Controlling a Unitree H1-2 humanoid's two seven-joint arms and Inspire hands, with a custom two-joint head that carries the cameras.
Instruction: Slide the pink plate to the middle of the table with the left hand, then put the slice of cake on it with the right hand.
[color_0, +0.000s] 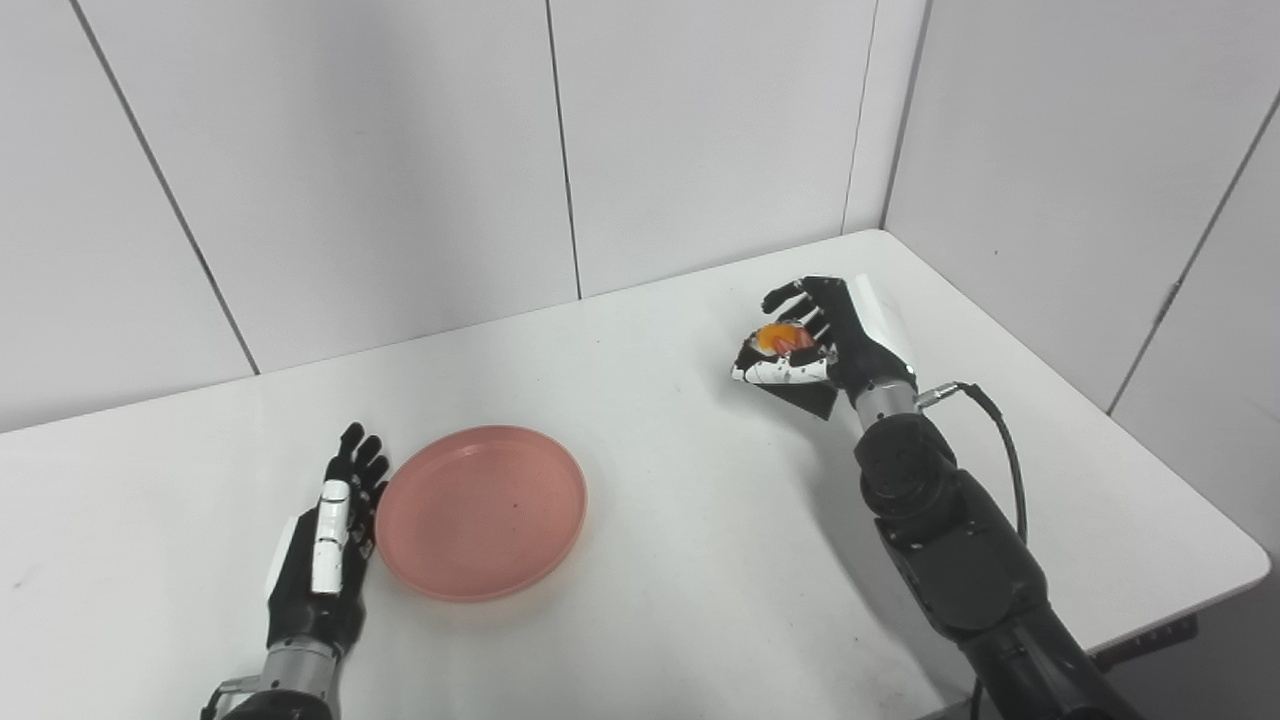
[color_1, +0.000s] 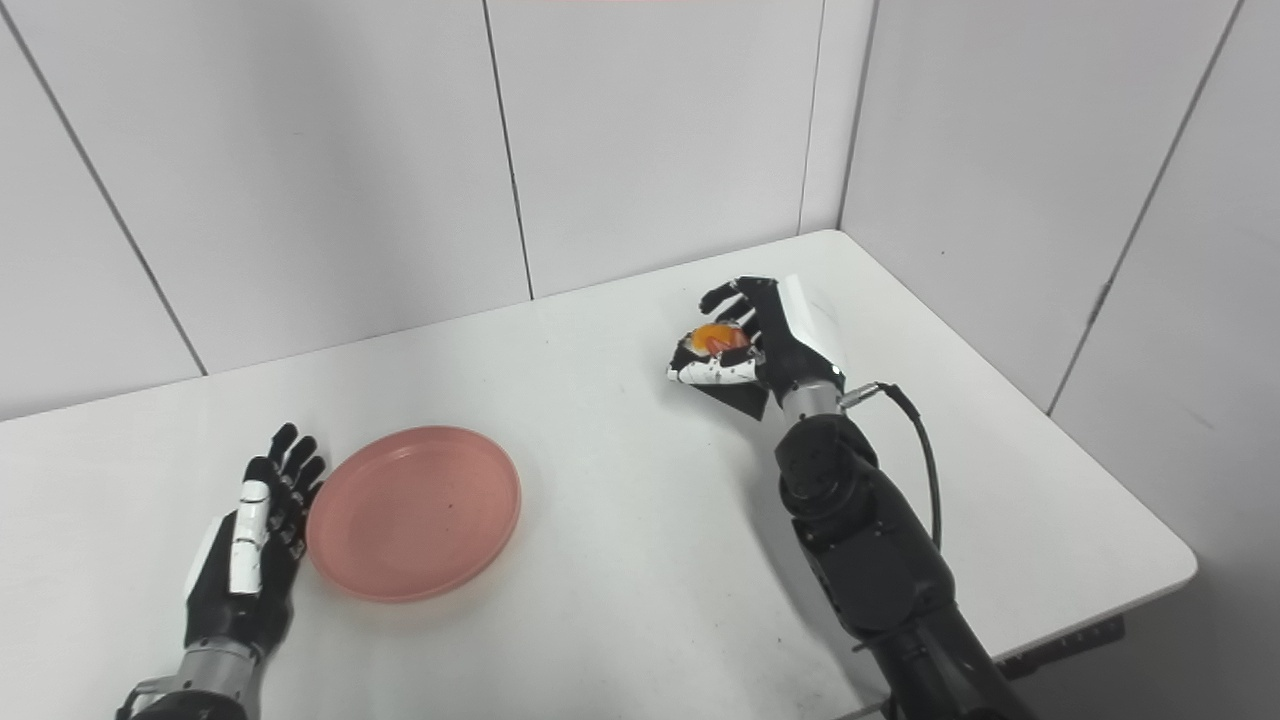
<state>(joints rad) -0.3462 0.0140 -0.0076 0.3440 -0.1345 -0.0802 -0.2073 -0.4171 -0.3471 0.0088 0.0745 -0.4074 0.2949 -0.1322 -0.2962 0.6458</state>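
L robot hand spread flat beside pink plate on surface; R robot hand pinching cake slice above the surface.

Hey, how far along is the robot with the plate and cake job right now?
The pink plate lies toward the table's middle, with the open left hand beside its left rim, so the slide looks mostly done. In hand: the right hand is closed on the cake slice, off to the plate's right. Left: carry the slice over and set it on the empty plate.
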